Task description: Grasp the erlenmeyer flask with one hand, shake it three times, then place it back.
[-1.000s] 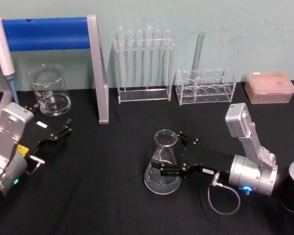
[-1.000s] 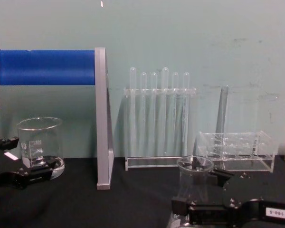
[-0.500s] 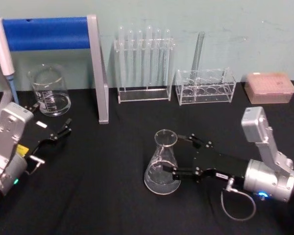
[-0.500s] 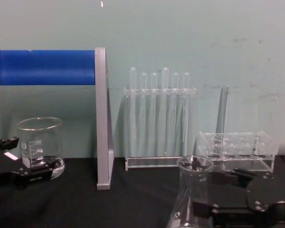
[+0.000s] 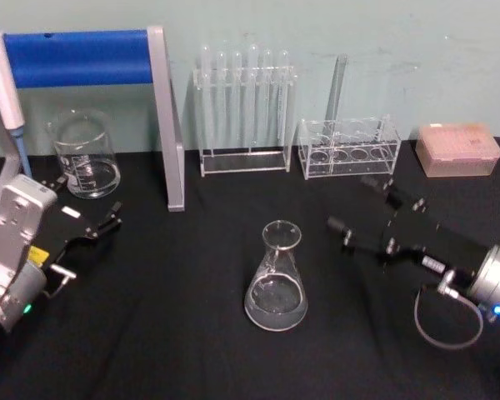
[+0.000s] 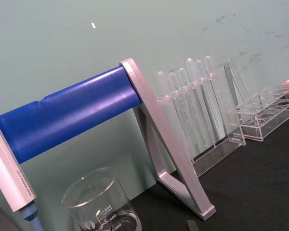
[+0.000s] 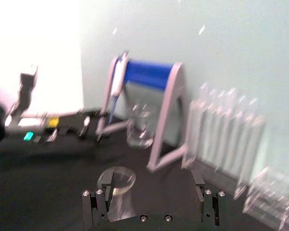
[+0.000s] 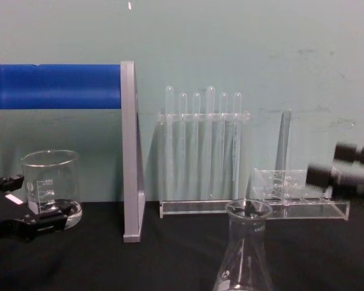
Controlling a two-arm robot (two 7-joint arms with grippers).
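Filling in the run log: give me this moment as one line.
flask: erlenmeyer flask upright on table, free | right gripper: open, raised, apart from flask | left gripper: parked near beaker

Erlenmeyer flask [image 5: 276, 279] is standing upright on the black table [image 5: 192, 333], near centre, free of any contact. Clear glass, conical body widening to a broad base, narrow neck, flared rim. Faint white markings are showing low on its wall.
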